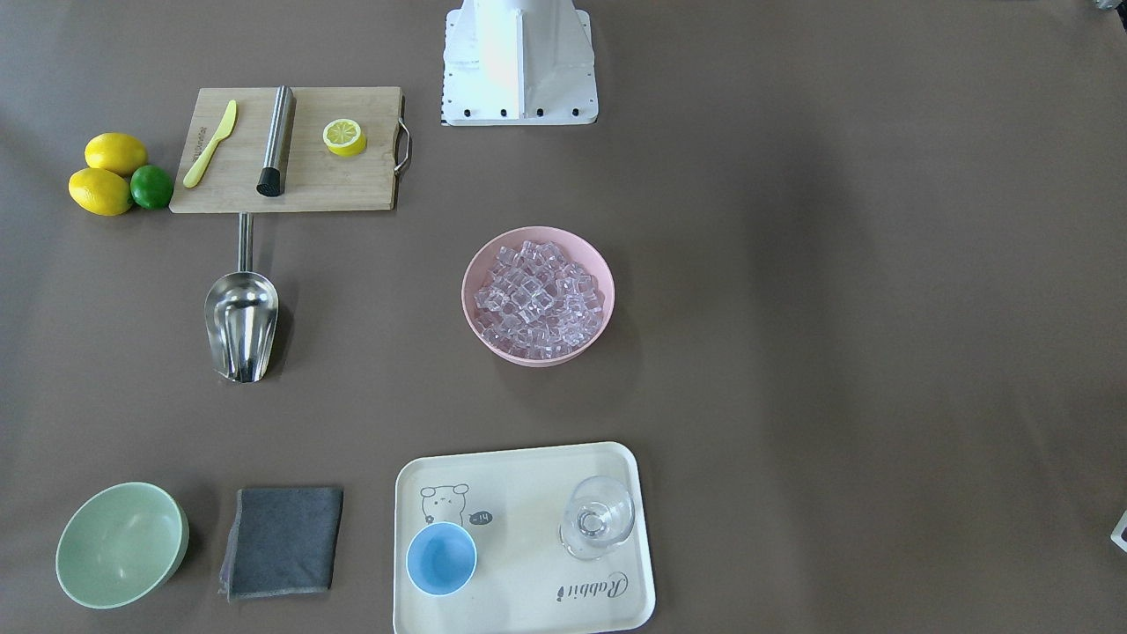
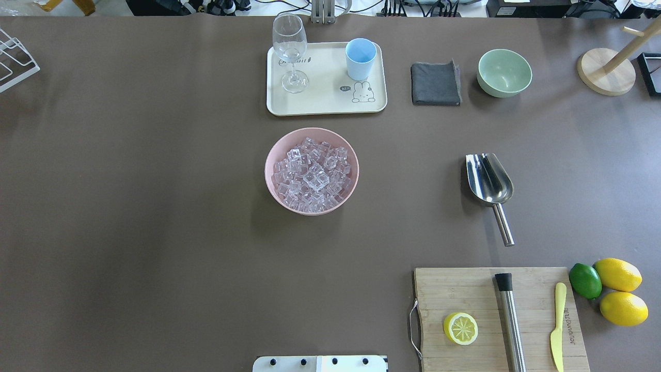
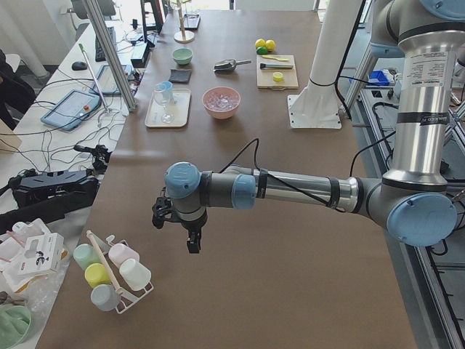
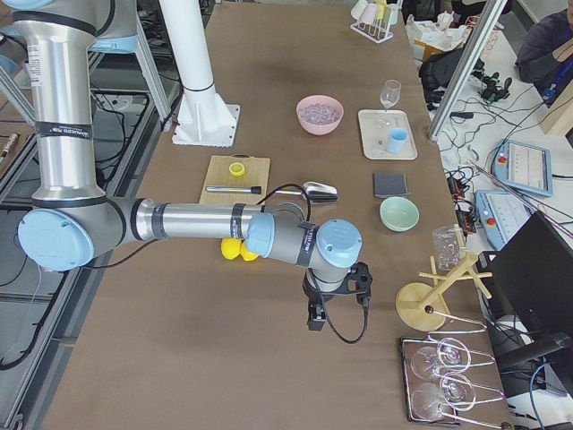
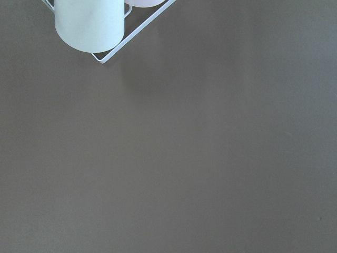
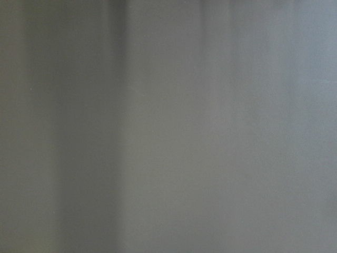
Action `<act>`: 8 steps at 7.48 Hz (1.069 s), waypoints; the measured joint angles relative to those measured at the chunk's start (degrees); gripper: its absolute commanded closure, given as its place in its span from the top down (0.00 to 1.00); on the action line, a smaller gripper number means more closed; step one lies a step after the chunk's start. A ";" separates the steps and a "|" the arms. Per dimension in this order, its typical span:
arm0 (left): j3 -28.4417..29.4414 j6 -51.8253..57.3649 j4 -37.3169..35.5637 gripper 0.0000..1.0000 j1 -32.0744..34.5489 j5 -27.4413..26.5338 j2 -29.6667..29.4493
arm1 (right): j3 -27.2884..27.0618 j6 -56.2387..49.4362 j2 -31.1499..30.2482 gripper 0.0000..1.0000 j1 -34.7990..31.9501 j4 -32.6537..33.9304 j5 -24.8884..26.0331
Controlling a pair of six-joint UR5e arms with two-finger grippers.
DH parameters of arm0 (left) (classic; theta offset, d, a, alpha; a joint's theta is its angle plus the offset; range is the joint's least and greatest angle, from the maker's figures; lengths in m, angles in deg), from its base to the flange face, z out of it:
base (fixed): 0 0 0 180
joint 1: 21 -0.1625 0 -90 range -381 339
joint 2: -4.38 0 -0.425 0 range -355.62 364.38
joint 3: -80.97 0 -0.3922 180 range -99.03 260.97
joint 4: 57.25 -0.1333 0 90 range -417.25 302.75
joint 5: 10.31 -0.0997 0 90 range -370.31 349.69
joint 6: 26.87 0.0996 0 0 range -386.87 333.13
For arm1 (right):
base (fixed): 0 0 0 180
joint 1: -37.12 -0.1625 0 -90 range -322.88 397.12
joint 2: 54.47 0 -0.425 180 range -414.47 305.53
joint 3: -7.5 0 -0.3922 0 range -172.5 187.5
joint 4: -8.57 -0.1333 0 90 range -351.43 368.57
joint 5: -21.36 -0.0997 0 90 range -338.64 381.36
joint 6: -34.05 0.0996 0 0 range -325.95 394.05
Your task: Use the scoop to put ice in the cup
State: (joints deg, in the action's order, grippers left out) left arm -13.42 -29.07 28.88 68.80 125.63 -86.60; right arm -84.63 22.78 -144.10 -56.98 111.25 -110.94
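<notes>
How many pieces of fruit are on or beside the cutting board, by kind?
Whole lemons: 2
Lime: 1
Lemon half: 1
Total: 4

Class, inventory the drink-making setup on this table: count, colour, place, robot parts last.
ice: many, clear, in the pink bowl
pink bowl: one, pink, table centre
cup: one, light blue, on the tray
wine glass: one, clear, on the tray
tray: one, cream, far side
scoop: one, steel, robot's right
cloth: one, dark grey, beside the tray
green bowl: one, pale green, beside the cloth
cutting board: one, wooden, near right
lemon half: one, yellow, on the board
steel cylinder: one, black-ended, on the board
knife: one, yellow, on the board
lemons: two, yellow, beside the board
lime: one, green, beside the lemons
left gripper: one, black, over bare table
right gripper: one, black, over the table
</notes>
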 measured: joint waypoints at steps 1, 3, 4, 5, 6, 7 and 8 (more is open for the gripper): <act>0.00 0.01 -0.01 0.97 0.02 -0.04 0.00 | 0.13 0.54 0.04 1.00 -0.02 -0.42 -0.10; 0.00 0.04 -0.18 0.97 0.06 -0.06 0.00 | 0.04 0.78 0.18 1.00 -0.03 -0.69 0.02; -0.07 0.02 -0.20 0.97 0.08 -0.06 0.00 | -0.43 0.89 0.25 1.00 -0.03 -0.71 -0.02; -0.39 -0.03 -0.01 0.97 0.11 -0.05 0.01 | -1.64 1.52 0.25 1.00 0.03 -0.69 -0.18; -1.18 -0.06 0.41 0.97 -0.09 -0.46 0.03 | -3.98 4.43 0.23 1.00 0.76 -0.70 -0.35; -2.60 -0.06 1.44 0.97 -0.38 -2.01 0.27 | -6.98 9.17 0.04 0.99 2.92 -0.68 -0.45; -3.55 0.01 3.48 0.97 -1.00 -2.98 0.47 | -10.17 14.94 -0.14 0.99 6.41 -0.70 -0.53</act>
State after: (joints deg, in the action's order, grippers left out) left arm -16.98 -29.07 32.36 67.81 122.65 -86.13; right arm -94.81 37.72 -144.24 -50.58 110.55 -111.47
